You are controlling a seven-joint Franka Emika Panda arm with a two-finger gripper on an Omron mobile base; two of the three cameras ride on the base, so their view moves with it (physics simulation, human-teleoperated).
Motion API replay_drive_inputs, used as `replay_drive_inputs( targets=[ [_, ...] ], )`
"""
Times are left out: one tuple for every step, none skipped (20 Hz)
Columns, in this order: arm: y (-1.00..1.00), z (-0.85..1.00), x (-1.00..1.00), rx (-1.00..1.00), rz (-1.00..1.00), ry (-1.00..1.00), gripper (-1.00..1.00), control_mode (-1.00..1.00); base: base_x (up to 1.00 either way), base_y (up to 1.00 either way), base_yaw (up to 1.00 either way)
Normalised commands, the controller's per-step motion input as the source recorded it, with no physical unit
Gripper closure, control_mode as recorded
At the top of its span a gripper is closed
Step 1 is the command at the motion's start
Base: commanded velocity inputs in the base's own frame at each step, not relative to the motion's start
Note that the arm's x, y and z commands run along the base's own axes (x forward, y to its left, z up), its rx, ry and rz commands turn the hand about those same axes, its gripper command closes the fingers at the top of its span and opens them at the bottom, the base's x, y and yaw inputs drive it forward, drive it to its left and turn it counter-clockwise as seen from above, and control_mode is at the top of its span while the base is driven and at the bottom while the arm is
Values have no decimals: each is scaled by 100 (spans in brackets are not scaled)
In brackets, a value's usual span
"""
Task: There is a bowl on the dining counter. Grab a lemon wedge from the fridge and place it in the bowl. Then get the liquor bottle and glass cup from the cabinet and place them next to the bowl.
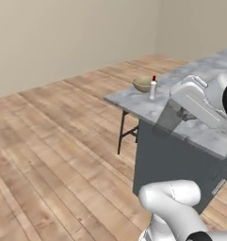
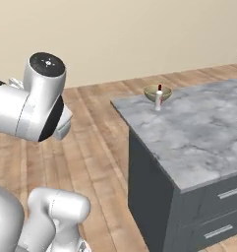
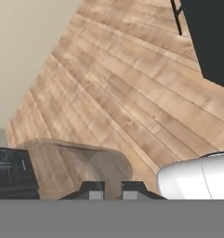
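Observation:
The dull yellow bowl stands near the far corner of the grey marbled dining counter. The pale liquor bottle with its red cap stands upright right beside the bowl. My gripper hovers over the open floor, short of the bottle, shut on the grey translucent glass cup. The cup hangs tilted from the fingertips. The lemon wedge, the fridge and the cabinet are out of view.
A black-legged stool stands under the counter's far end. The dark grey counter base has drawers with silver handles. Open wooden floor runs left to the beige wall.

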Motion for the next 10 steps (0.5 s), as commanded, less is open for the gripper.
replay_drive_inputs(
  targets=[
    [0,0,0,0,0,0,100,100,49,79,-57],
    [0,0,0,0,0,0,100,100,46,82,-57],
    [0,0,0,0,0,0,100,100,45,81,-57],
    [0,0,0,0,0,0,100,100,46,83,-57],
    [0,0,0,0,0,0,100,100,45,83,-57],
    [0,0,0,0,0,0,100,100,46,81,-57],
    [0,0,0,0,0,0,100,100,44,80,-56],
    [0,0,0,0,0,0,100,100,44,79,-56],
    [0,0,0,0,0,0,100,100,45,79,-55],
    [0,0,0,0,0,0,100,100,45,79,-55]
  ],
)
